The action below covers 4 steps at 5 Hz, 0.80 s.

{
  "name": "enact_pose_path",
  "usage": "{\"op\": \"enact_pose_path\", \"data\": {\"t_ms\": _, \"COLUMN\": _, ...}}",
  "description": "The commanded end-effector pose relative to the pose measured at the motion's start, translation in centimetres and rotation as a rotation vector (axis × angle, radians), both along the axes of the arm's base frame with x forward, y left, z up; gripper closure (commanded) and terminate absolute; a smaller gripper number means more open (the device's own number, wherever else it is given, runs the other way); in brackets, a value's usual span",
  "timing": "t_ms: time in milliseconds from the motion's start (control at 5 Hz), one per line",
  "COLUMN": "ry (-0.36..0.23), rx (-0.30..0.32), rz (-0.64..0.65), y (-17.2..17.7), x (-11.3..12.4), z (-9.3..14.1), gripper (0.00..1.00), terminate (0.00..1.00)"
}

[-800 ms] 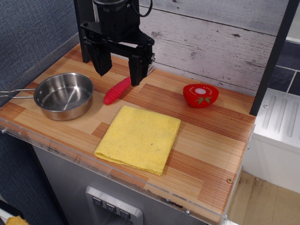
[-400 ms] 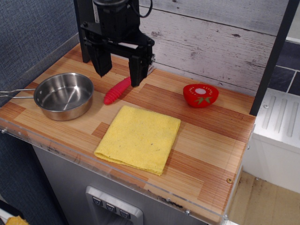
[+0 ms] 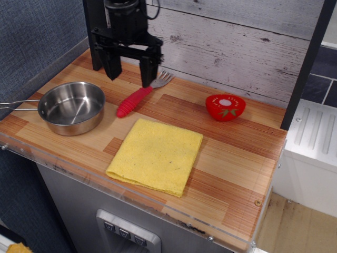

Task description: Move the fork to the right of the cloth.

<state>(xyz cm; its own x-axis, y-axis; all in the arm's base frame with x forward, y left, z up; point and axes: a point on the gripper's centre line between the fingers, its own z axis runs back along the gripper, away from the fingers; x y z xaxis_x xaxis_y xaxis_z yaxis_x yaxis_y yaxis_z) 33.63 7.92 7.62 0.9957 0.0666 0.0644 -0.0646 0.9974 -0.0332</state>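
Black two-finger tool (image 3: 129,76) hovering spread, pinching nothing, above red-handled grey-tined fork (image 3: 139,96). Fork lying diagonal on wooden worktop (image 3: 237,153), just behind flat yellow fabric cloth (image 3: 156,155); grasp probably pending.

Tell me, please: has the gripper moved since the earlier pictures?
Yes. The gripper has shifted left and toward the back wall. Judged against the fork, which lies where it did, the fork's tines are now uncovered.

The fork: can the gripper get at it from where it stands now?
Probably yes. The gripper is open just behind the fork, which lies flat and apart from the pan and cloth. Nothing covers its red handle.
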Motion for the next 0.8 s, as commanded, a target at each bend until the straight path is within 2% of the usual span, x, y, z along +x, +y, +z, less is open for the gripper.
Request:
{"op": "enact_pose_path", "data": {"t_ms": 0, "ry": -0.073, "rx": 0.027, "rz": -0.005, "y": 1.0, "x": 4.6, "z": 0.2, "gripper": 0.00, "terminate": 0.00}}
{"op": "enact_pose_path", "data": {"t_ms": 200, "ry": -0.055, "rx": 0.020, "rz": -0.037, "y": 0.3, "x": 4.7, "z": -1.0, "gripper": 0.00, "terminate": 0.00}}
{"op": "enact_pose_path", "data": {"t_ms": 600, "ry": -0.008, "rx": 0.046, "rz": -0.061, "y": 0.8, "x": 4.1, "z": -3.8, "gripper": 0.00, "terminate": 0.00}}
